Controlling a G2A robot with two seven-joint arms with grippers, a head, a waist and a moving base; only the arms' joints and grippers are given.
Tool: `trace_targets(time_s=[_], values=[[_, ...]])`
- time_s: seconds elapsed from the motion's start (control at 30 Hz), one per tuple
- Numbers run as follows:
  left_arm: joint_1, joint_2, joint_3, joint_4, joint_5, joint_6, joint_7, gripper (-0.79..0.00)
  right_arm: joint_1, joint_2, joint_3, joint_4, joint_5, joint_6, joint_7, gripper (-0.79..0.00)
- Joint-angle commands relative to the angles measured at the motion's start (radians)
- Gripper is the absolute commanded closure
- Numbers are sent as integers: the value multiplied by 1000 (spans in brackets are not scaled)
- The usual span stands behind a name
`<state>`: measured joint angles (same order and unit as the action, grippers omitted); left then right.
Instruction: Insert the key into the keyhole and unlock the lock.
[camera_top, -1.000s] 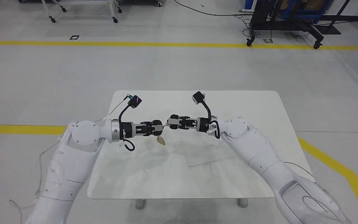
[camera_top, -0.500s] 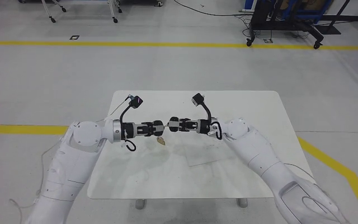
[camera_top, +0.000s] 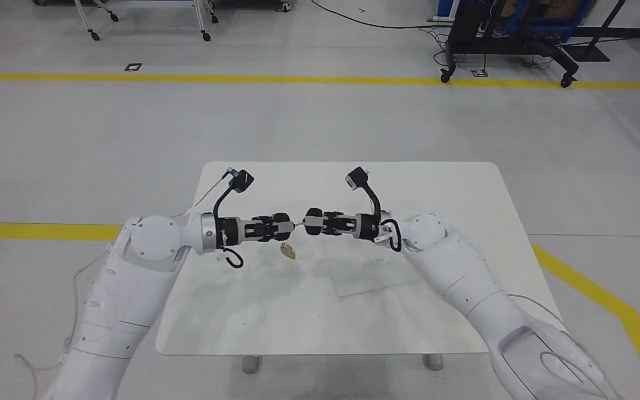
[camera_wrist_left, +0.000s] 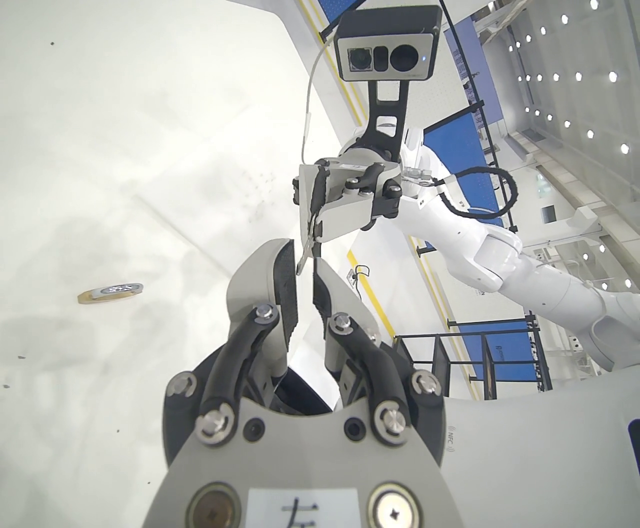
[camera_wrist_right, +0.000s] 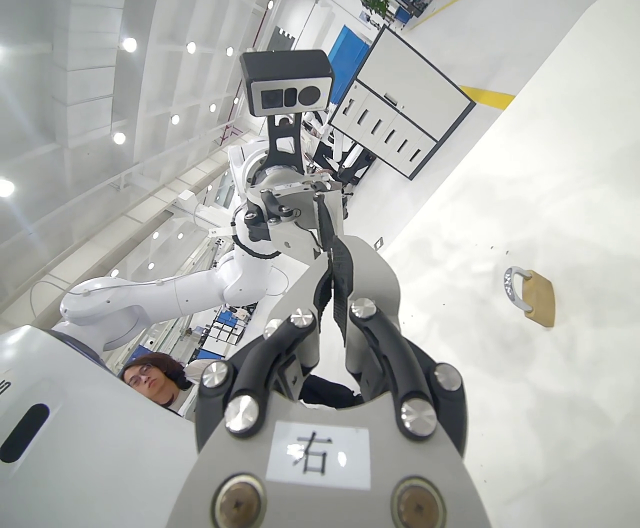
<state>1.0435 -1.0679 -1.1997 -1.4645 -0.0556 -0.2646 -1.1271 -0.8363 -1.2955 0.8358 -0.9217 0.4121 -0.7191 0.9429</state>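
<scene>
A brass padlock (camera_top: 288, 252) with a silver shackle lies flat on the white table (camera_top: 440, 200); the left wrist view shows the padlock (camera_wrist_left: 111, 292) edge-on, and the right wrist view shows the padlock (camera_wrist_right: 532, 296) from the side. Above the table my two grippers meet tip to tip. My right gripper (camera_wrist_left: 313, 231) is shut on a thin silver key (camera_wrist_left: 302, 262). The key's tip pokes between the fingers of my left gripper (camera_wrist_left: 305, 267), which stand a little apart. The left gripper (camera_top: 291, 224) and right gripper (camera_top: 304, 221) hover just beyond the padlock.
A faint crease or sheet outline (camera_top: 365, 285) marks the table near its middle. Bare surface lies around the padlock. Beyond the table are a floor with yellow lines (camera_top: 300, 78) and a dark wheeled frame (camera_top: 510, 45).
The right wrist has shifted slightly toward the table's right side. The grippers stay tip to tip and the padlock has not moved.
</scene>
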Motion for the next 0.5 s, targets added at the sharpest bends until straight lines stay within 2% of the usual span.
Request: trace_targets(time_s=[0.0,0.17,0.27,0.47], values=[[-2,2,-1,-2,30,5,14,-785,-8,9,30,5,1,-27,-13,0],[11,10,5,-39,256,13,140,-785,-59,47,139,-10,-7,-120,-59,0],[24,10,-3,-52,262,12,186,-785,-104,72,213,-46,4,-143,-85,0],[24,10,-3,-52,262,12,186,-785,-104,72,213,-46,4,-143,-85,0]])
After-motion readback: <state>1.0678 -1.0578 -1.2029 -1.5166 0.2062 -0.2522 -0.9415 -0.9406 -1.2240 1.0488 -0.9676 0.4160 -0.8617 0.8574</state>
